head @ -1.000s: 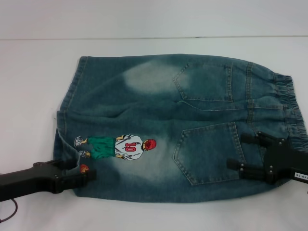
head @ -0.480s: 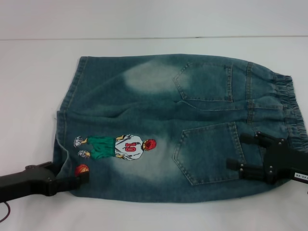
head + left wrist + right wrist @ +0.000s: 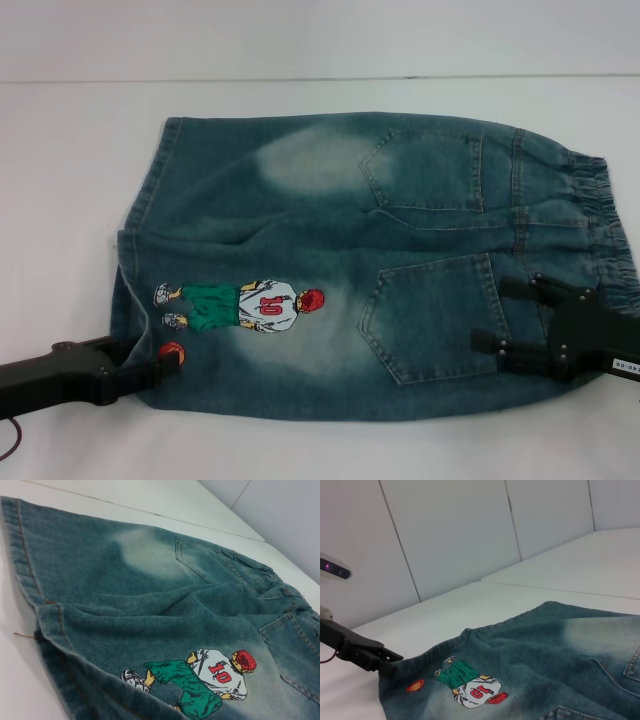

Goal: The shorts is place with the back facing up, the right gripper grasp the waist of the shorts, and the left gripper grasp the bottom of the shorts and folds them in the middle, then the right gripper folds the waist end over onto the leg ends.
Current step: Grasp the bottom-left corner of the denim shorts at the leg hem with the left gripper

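Shorts: you had one pair of shorts (image 3: pixel 370 265).
Back pockets: two.
Tools: two, left tool (image 3: pixel 170 368) and right tool (image 3: pixel 490 315).
Table: one table (image 3: pixel 60 180).

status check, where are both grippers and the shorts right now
Left gripper closing on the bottom hem by the cartoon print. Right gripper open over the waist. Shorts flat, back up. Nothing in the way.

Looks like a bare test lab or robot demo booth on my feed, not anybody's home. The counter (image 3: pixel 60 180) is plain white all over, and behind it I only see white wall panels (image 3: pixel 450 535) with thin seams between them. One small dark device with a purple light (image 3: pixel 334 568) sits on that wall.
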`<control>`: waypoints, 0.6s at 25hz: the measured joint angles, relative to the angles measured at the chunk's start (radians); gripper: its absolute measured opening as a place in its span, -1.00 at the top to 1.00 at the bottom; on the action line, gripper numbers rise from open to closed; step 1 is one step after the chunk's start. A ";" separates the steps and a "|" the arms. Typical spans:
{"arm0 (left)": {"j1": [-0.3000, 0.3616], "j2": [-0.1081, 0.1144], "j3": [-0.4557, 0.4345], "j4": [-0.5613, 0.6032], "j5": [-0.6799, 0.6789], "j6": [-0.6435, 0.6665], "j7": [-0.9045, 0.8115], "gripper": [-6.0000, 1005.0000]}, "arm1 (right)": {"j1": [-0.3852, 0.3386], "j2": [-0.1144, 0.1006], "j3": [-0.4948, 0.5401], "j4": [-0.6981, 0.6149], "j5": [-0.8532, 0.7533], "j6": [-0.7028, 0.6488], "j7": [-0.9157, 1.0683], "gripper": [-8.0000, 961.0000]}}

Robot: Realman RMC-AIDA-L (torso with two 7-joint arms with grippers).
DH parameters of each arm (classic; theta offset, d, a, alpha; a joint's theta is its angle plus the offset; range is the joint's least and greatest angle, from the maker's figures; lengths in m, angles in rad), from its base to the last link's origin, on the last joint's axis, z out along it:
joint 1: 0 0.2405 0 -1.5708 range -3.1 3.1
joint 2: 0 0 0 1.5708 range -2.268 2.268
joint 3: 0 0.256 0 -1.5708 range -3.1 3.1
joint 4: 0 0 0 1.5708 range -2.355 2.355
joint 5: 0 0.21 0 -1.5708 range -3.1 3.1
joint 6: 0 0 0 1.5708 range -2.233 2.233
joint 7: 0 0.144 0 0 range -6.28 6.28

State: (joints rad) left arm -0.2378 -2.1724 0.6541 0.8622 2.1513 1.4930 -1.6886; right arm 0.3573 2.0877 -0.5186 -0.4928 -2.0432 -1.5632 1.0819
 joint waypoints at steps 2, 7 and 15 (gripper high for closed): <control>0.000 0.000 0.001 0.000 0.000 0.000 0.000 -0.50 | 0.000 0.000 0.000 0.000 0.000 0.000 -0.001 -0.96; 0.000 0.000 0.001 0.000 0.000 0.002 0.000 -0.39 | 0.000 0.000 0.000 0.001 0.000 0.000 -0.002 -0.96; 0.000 0.000 -0.007 0.000 -0.007 0.004 -0.002 -0.37 | 0.000 0.000 0.000 0.001 0.002 0.000 -0.002 -0.96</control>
State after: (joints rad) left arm -0.2376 -2.1720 0.6473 0.8620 2.1444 1.4965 -1.6908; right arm 0.3574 2.0877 -0.5184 -0.4923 -2.0417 -1.5630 1.0801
